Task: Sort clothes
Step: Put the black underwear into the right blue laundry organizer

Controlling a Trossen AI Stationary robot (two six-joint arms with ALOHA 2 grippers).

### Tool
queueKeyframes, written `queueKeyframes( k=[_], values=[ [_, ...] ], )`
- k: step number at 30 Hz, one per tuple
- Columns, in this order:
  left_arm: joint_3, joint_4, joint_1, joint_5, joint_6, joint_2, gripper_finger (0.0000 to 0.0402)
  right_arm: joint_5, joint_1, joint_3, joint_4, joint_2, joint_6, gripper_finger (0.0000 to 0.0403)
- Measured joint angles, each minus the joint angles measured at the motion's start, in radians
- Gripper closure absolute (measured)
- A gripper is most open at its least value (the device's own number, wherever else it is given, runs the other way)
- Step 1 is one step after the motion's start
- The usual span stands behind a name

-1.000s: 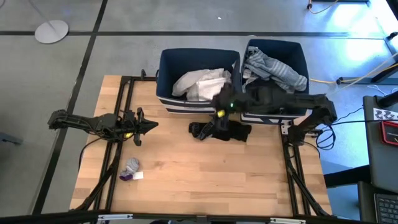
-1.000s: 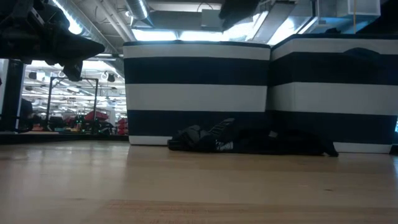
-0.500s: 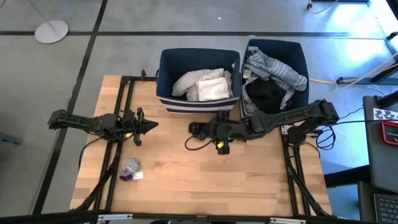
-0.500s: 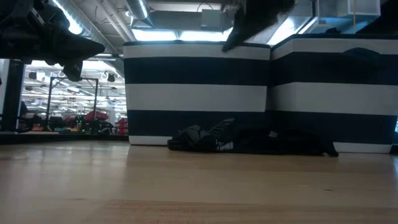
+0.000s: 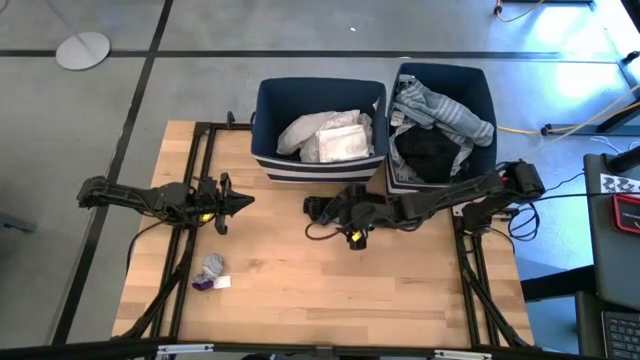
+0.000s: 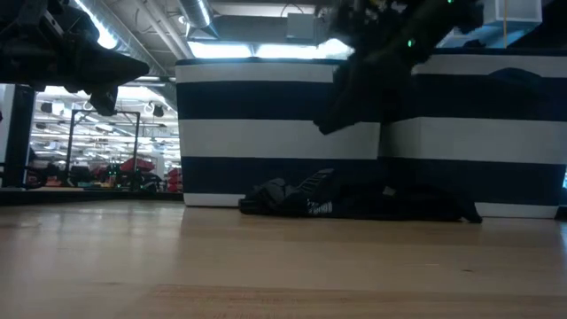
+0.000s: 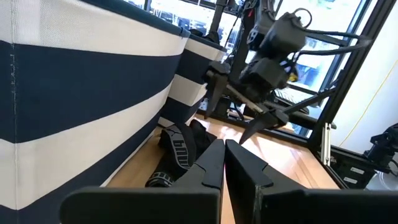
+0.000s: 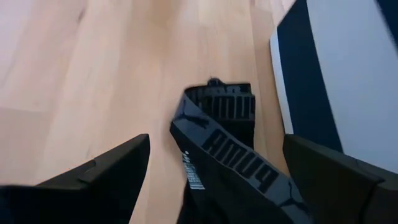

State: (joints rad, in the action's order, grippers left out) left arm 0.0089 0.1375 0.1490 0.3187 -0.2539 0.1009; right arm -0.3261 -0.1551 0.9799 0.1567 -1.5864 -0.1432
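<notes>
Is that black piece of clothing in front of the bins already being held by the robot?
No, the black garment lies flat on the table, with the right end effector open on either side, above it.

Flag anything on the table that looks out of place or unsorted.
Two things lie outside the bins. A black garment with a lettered waistband is crumpled against the base of the left navy striped bin, under the open right gripper. A small grey-and-purple bundle sits alone near the table's front left.
</notes>
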Motion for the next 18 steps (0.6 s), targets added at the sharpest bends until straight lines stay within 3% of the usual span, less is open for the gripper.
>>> queueKeyframes(
  k=[9,18],
  values=[
    [0.0,0.0,0.0,0.0,0.004,0.0,0.0398,0.032,0.055,-0.074,-0.106,-0.02,0.012,0.0033],
    [0.0,0.001,0.0,0.0,0.006,0.0,0.0398,0.0,0.069,-0.064,-0.188,-0.199,-0.018,0.0033]
  ],
)
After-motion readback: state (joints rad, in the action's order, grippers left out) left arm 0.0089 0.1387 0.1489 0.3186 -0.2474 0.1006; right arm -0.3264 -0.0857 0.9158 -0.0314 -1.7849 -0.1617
